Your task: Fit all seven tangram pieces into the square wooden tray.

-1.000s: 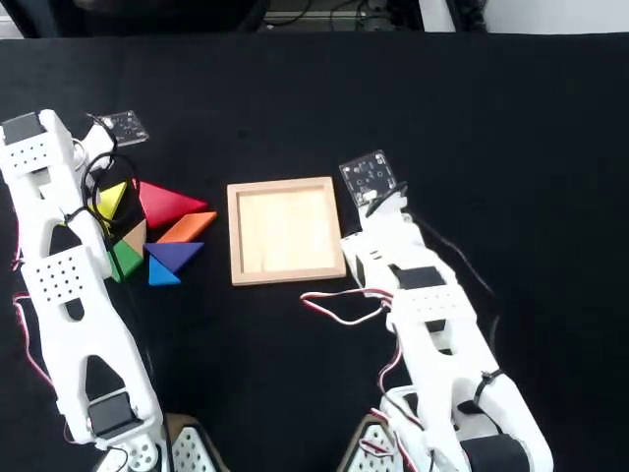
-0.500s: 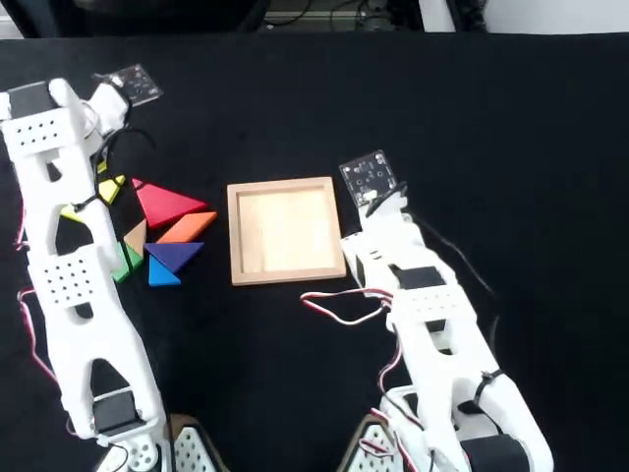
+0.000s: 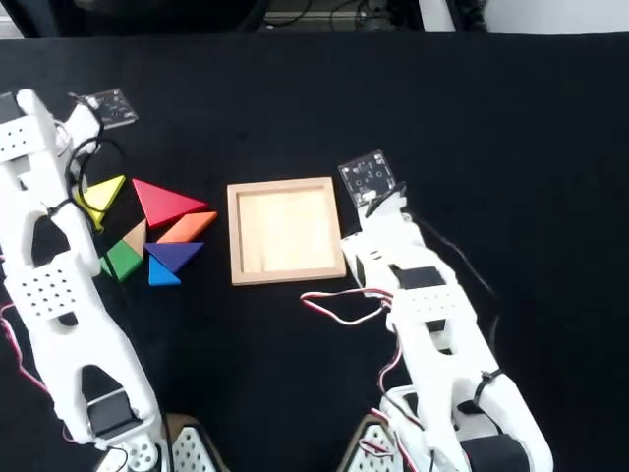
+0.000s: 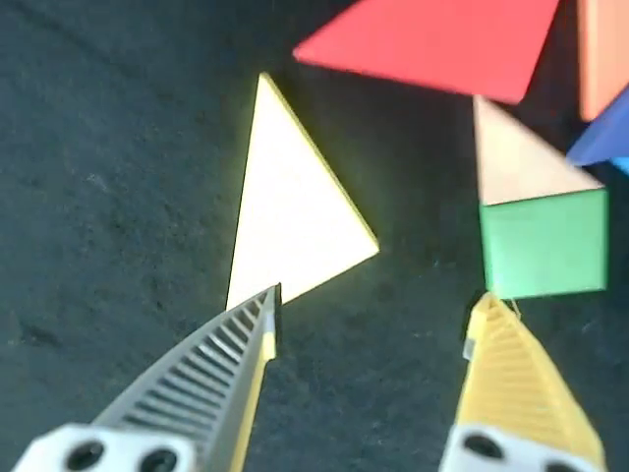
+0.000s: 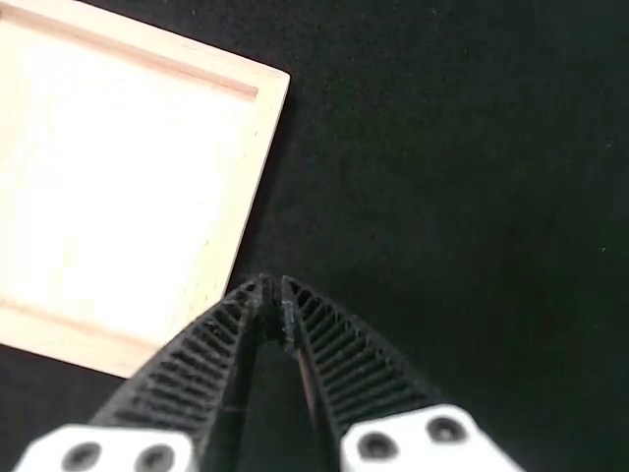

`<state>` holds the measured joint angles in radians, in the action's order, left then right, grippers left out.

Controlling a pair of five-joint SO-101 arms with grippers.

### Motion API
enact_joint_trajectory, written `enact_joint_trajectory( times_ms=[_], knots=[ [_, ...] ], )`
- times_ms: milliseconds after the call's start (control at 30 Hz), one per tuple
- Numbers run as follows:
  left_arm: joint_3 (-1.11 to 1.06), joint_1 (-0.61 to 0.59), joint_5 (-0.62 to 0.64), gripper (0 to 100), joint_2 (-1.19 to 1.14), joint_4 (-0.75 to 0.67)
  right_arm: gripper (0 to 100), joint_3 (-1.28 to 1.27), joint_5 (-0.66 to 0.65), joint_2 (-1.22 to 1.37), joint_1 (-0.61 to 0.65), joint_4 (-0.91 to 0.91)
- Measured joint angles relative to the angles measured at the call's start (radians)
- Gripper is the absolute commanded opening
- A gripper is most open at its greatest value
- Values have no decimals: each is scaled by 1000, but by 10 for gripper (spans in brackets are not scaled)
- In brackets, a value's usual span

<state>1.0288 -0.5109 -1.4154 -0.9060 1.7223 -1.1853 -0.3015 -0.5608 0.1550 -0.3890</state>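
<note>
Target is yellow triangle [image 4: 290, 211], flat on the black cloth at the outer edge of the piece cluster, nearest the left arm. Left gripper [image 4: 381, 295] hangs over it with jaws spread wide, nothing held. Triangle lies just ahead of the claw and off-centre: one fingertip is at its near corner, the other is out beside the green square [image 4: 543, 241]. Its long axis runs away from the claw, so closing would span the short width; judged to need a sideways shift first. Red triangle [image 4: 432, 39] and tan triangle [image 4: 516, 157] sit close by. Square wooden tray [image 3: 285, 184] lies beyond the cluster, no piece in it yet. Right gripper [image 5: 273, 285] is pinched together on nothing, beside the tray's corner
</note>
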Motion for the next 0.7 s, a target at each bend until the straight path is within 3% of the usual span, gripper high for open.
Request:
enact_joint_trajectory(
  times_ms=[300, 700],
  knots=[
    [0, -14, -5, 314, -95, -153, 11, 0, -18, 0, 18, 0],
    [0, -11, -28, 315, -107, -180, 11, 0, -18, 0, 48, 0]
  ],
)
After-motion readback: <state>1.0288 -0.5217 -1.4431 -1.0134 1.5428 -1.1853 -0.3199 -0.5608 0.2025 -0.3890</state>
